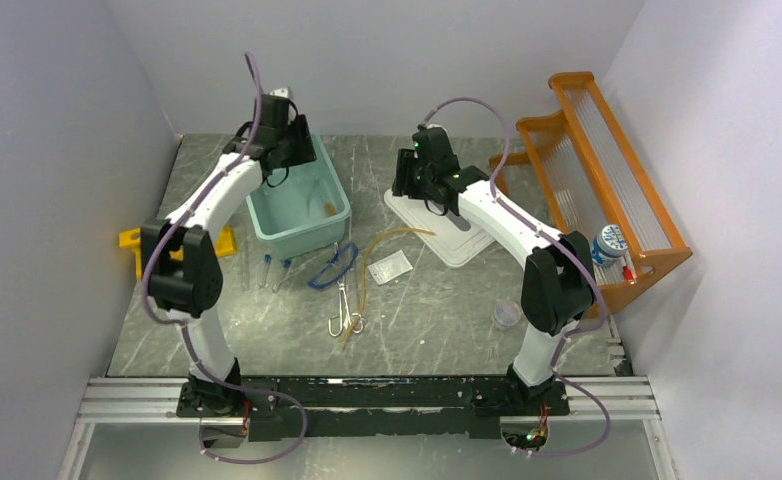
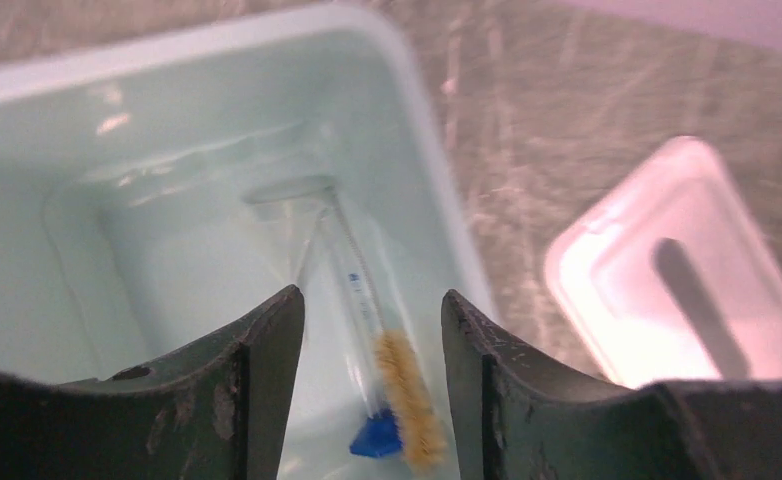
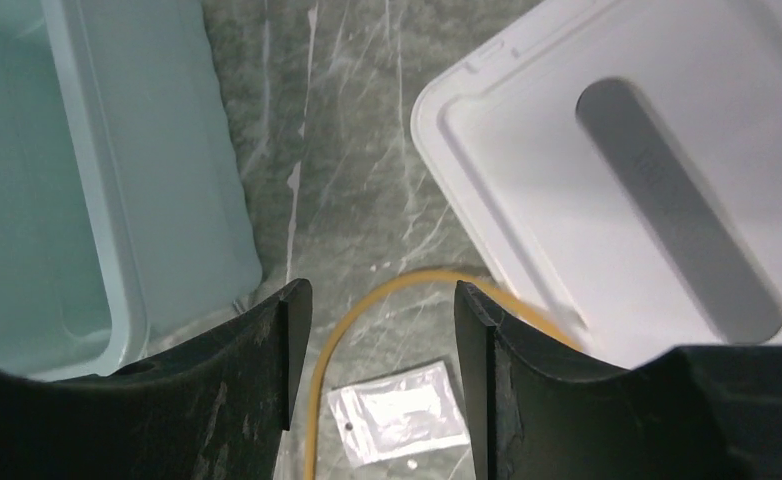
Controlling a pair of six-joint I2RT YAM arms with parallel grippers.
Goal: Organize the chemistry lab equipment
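Observation:
My left gripper point(image 1: 289, 150) hangs over the teal bin point(image 1: 339, 192), open point(image 2: 372, 300), with nothing between its fingers. Below it in the bin lie a clear test tube point(image 2: 352, 280) with a blue cap point(image 2: 375, 437) and a small tan brush point(image 2: 407, 400). My right gripper point(image 1: 419, 188) is open point(image 3: 382, 292) above the tan tubing point(image 3: 332, 340) and a small plastic bag point(image 3: 397, 412), touching neither. On the table lie silver forceps point(image 1: 345, 305), blue-framed safety goggles and two more test tubes point(image 1: 275, 271). A clear cup point(image 1: 507, 315) sits near the right arm. The yellow rack point(image 1: 131, 240) is at the left.
A white lid point(image 1: 447, 235) lies right of the bin under the right arm. The large orange shelf point(image 1: 597, 170) stands along the right wall, with a blue-capped bottle point(image 1: 609, 243) at its near end. Grey walls close in the table on three sides.

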